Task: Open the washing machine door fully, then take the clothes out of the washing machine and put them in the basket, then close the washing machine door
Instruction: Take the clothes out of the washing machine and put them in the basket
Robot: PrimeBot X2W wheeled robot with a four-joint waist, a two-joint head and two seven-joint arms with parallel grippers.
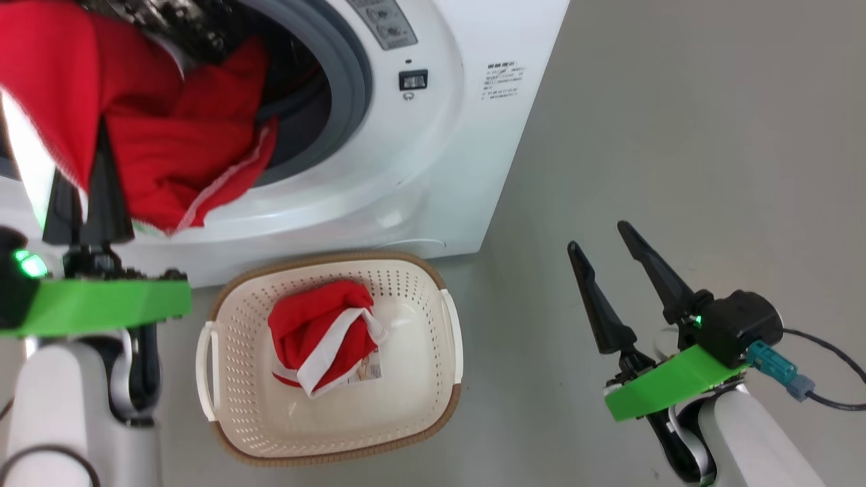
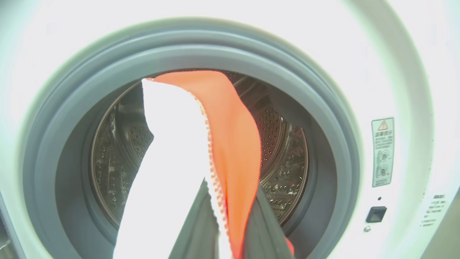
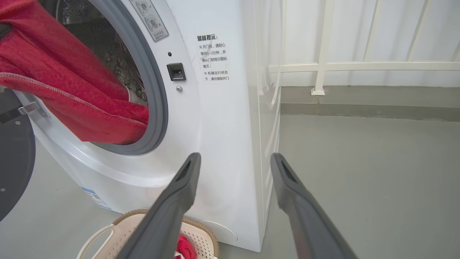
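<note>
Head view: left hand (image 1: pixel 88 182) clamped on a red garment (image 1: pixel 176 149) hanging out of the washing machine (image 1: pixel 433 169); right hand (image 1: pixel 597 235) spread, empty, beside it; second garment (image 1: pixel 318 331) lies in the basket (image 1: pixel 453 338).

The left gripper (image 1: pixel 84 186) was clamped on a red garment (image 1: pixel 169 155) trailing out of the washing machine (image 1: pixel 433 135) at far left. Just in front of it, the basket (image 1: pixel 338 260) held another red-and-white garment (image 1: pixel 318 331). The right gripper (image 1: pixel 597 235) hung with its fingers spread over the grey floor (image 1: pixel 676 135), near right.
</note>
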